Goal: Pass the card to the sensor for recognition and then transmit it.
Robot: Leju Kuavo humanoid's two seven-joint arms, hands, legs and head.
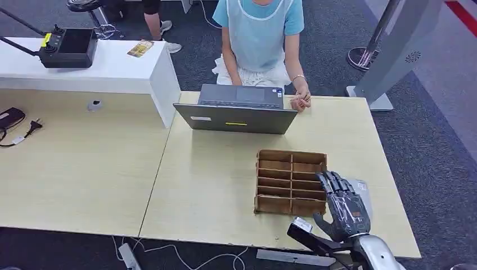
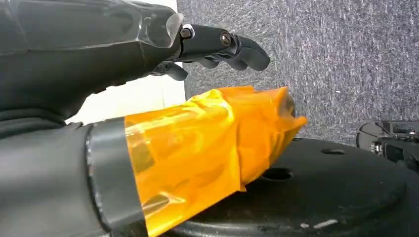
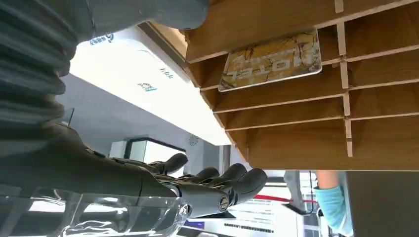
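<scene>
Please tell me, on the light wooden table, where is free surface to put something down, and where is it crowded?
Bare table lies between the laptop and the wooden slotted rack, and widely left of the rack up to the seam. The far right corner beyond the person's hand is also bare. It is crowded at the rack's right side, where the right hand rests beside it.

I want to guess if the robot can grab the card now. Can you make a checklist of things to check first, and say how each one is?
1. Card located: ok. A gold card stands in a slot of the wooden rack.
2. Right hand close to rack: ok, at its right edge.
3. Right hand free: ok, fingers apart, holding nothing.
4. Hand touching card: not ok, apart from it.
5. Left hand out of the way: ok, over the carpet.
6. Sensor spotted: cannot tell.
</scene>
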